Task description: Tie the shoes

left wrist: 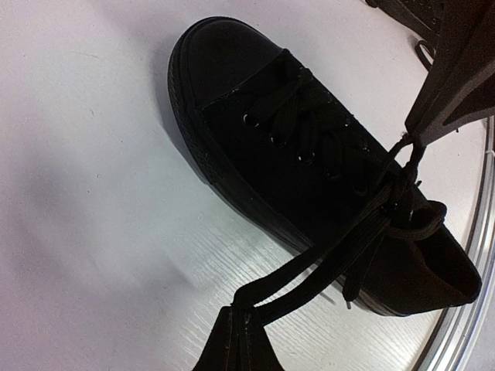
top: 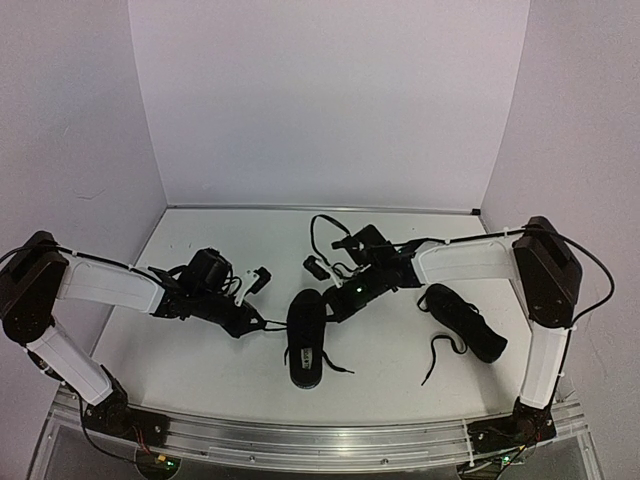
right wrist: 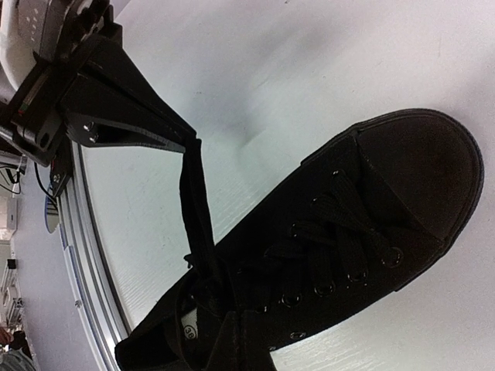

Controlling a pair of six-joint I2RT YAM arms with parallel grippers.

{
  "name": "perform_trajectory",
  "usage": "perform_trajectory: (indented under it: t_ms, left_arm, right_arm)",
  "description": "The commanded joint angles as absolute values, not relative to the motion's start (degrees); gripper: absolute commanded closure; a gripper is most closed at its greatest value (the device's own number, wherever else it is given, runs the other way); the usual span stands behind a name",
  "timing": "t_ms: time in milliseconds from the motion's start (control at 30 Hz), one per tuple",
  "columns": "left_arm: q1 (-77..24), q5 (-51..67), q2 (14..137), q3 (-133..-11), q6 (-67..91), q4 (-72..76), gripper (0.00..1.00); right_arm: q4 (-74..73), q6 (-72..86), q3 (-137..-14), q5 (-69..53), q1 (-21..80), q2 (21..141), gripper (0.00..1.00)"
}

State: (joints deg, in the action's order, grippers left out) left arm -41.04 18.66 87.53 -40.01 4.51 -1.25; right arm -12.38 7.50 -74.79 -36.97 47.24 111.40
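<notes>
One of the shoes (top: 305,342), all black, lies mid-table with its toe toward the back wall. It fills the left wrist view (left wrist: 294,154) and the right wrist view (right wrist: 363,232). My left gripper (top: 263,322) sits just left of it, shut on a loop of its lace (left wrist: 309,270), which runs taut from the fingertips (left wrist: 244,313) to the top eyelets. My right gripper (top: 335,305) is over the shoe's right side, shut on the other lace loop (left wrist: 404,166). Its fingertips (right wrist: 247,321) are dark against the shoe's opening. The second shoe (top: 462,322) lies to the right, untouched.
The second shoe's loose laces (top: 440,352) trail toward the near edge. A metal rail (top: 320,440) runs along the table's front edge, close to the centre shoe's heel (left wrist: 479,232). White walls close off the back and sides.
</notes>
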Motion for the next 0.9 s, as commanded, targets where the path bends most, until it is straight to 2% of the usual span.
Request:
perform_trajectory:
  t_ms: [0, 433, 600, 767, 867]
  left_arm:
    - [-40.69, 16.07, 87.08, -41.07, 4.31, -3.5, 1.0]
    - [-40.69, 13.95, 85.5, -40.78, 5.3, -6.76, 1.0]
    - [-40.75, 18.15, 85.59, -40.82, 3.73, -3.75, 0.99]
    - [-40.95, 20.47, 83.76, -40.38, 2.62, 0.47, 0.82]
    - [-41.22, 20.86, 80.64, -39.32, 1.58, 3.84, 0.76]
  right_arm:
    - [-10.71, 7.5, -73.49, -37.01, 46.86, 108.09, 1.0]
    - [-11.2, 6.97, -71.97, -35.55, 46.79, 107.64, 1.0]
    - [-10.82, 7.58, -74.23, -37.25, 46.79, 107.58, 1.0]
    - [-10.3, 8.07, -76.07, -39.69, 46.82, 108.61, 1.0]
    - [-10.09, 8.17, -76.17, -40.8, 46.97, 109.25, 1.0]
